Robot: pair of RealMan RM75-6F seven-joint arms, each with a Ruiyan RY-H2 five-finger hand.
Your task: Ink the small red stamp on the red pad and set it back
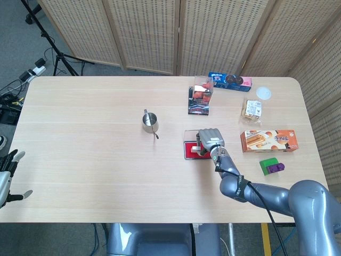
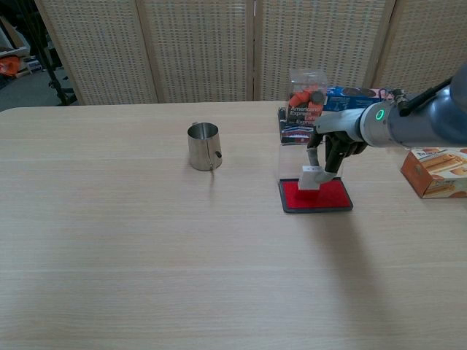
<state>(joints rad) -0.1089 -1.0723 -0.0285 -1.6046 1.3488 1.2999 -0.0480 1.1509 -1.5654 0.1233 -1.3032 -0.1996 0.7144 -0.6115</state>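
My right hand pinches the small stamp, a pale block with a short stem, over the back part of the red ink pad. The stamp's base is at the pad's surface or just above it; I cannot tell whether it touches. The pad's clear lid stands upright behind it. In the head view the hand hides most of the stamp. My left hand hangs off the table's left edge, its fingers apart and holding nothing.
A steel cup stands left of the pad. Behind the pad is a clear box with red items. An orange biscuit box, a green and purple block and snack packs lie to the right.
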